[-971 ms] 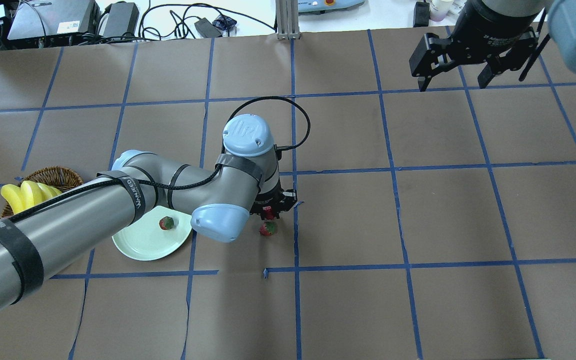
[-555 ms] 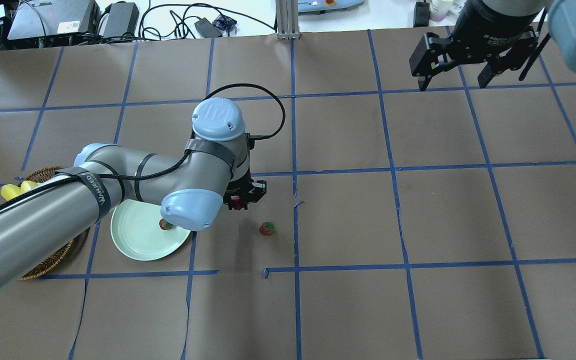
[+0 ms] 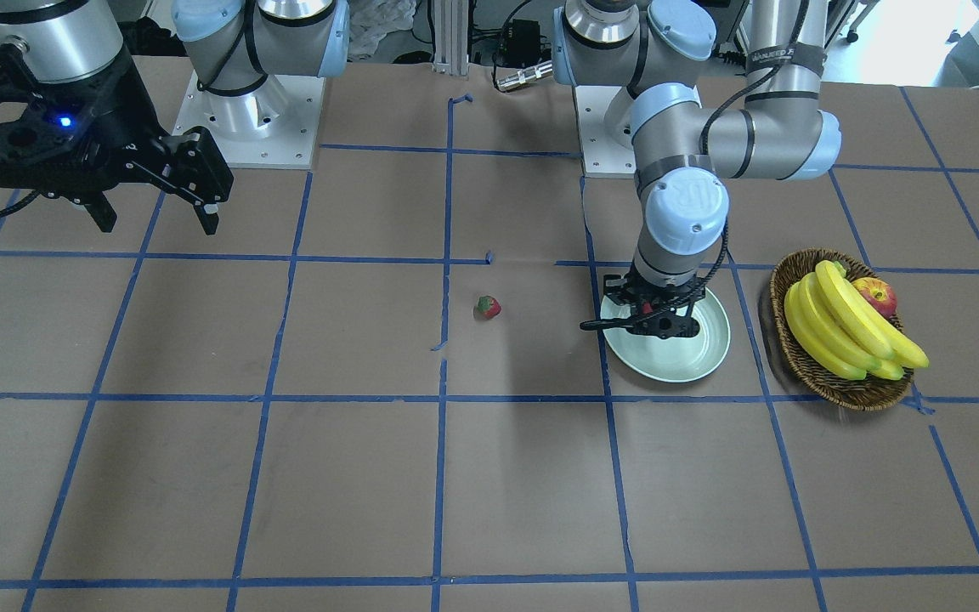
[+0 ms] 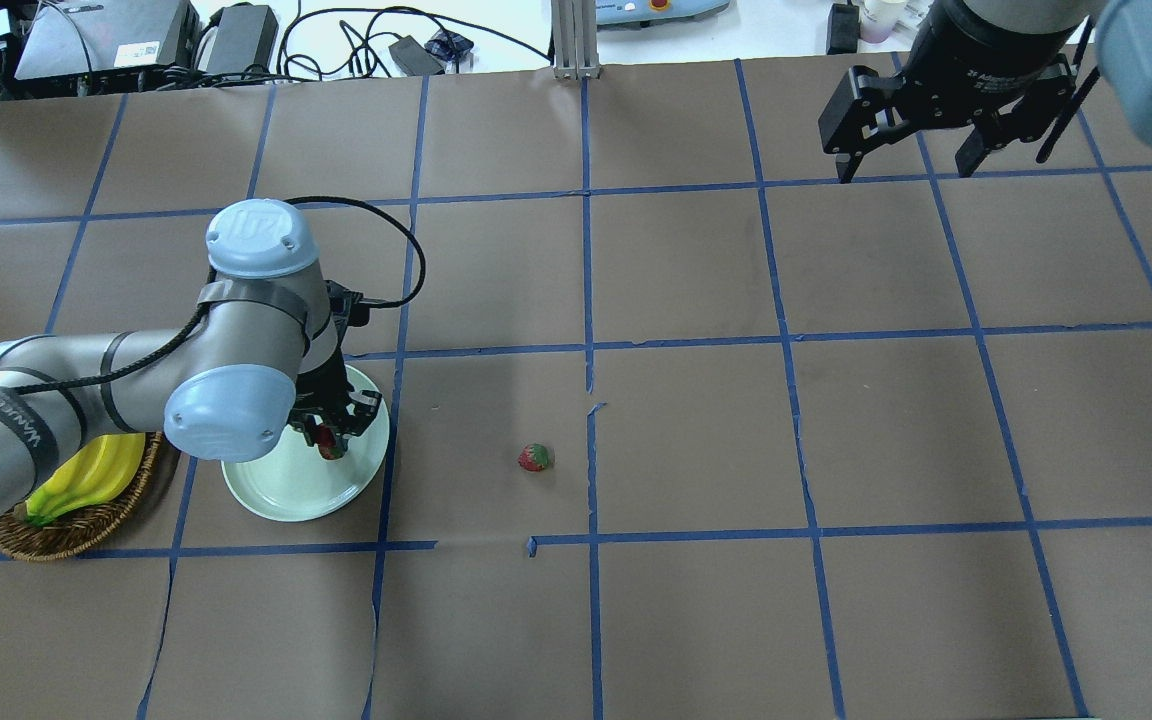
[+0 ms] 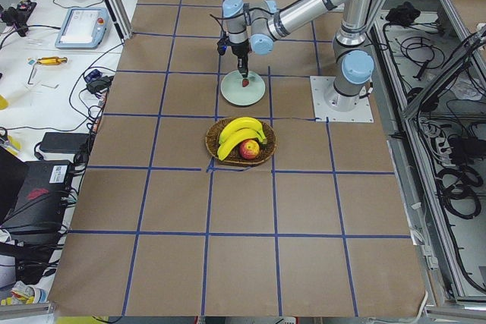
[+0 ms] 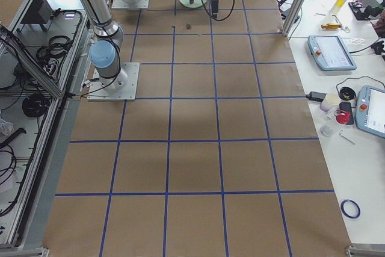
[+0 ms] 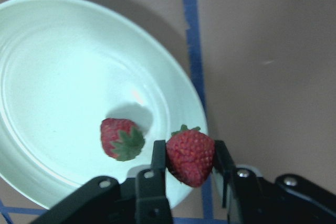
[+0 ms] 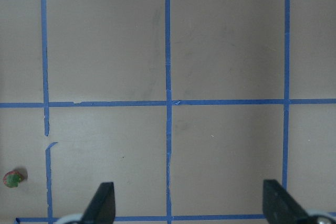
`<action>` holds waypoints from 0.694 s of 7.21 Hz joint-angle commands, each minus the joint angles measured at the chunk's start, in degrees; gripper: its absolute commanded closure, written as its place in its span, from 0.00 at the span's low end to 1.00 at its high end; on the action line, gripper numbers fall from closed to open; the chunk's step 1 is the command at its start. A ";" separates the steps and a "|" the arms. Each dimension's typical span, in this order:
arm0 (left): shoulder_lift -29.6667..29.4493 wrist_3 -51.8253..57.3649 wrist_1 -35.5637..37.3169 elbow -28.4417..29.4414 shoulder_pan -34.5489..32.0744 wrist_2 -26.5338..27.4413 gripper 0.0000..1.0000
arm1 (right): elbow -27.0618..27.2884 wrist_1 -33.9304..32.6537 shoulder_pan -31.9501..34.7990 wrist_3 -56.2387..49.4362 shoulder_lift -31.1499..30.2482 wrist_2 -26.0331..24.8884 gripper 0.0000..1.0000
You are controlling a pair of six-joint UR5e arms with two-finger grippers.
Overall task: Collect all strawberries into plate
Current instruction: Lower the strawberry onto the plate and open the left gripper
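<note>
While the left gripper [image 7: 189,163] is hanging over the pale green plate [image 7: 52,51], its two black fingers [image 7: 159,156] are clamping the first strawberry [image 7: 190,150] between them. They are set only as far apart as the berry is wide and are pinching it by its sides, with the green cap pointing away from the gripper's body. This berry is sitting over the plate's rim on the side nearest a blue tape line, and whether it is touching the plate I cannot tell. A second strawberry [image 7: 121,139] is lying inside the plate, just beside the held one but apart from it. The third strawberry [image 4: 534,458] is resting alone on the brown table [image 4: 696,430], well apart from the plate and near a blue tape line toward the middle. The right gripper [image 4: 906,168] is hanging over the far right part of the table, its fingers spread wide and gripping nothing. Beside the plate, on the side away from the loose berry, a wicker basket [image 3: 838,387] is holding bananas [image 3: 846,327] and an apple [image 3: 878,296].
</note>
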 commanded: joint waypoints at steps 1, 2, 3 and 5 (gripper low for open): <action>0.36 8.24 0.20 -0.66 7.75 -0.35 0.56 | 0.07 0.00 0.00 0.01 -0.09 0.00 0.00; 0.36 6.34 -0.06 -0.84 7.07 -1.66 0.22 | 0.07 0.00 0.00 0.01 0.00 0.00 0.00; 0.79 5.45 0.29 -0.67 5.76 -4.98 0.04 | 0.07 0.00 0.00 0.01 0.00 0.00 0.00; 1.68 -12.55 1.08 0.91 -7.19 -7.13 0.01 | 0.07 0.00 0.00 0.01 0.00 0.00 0.00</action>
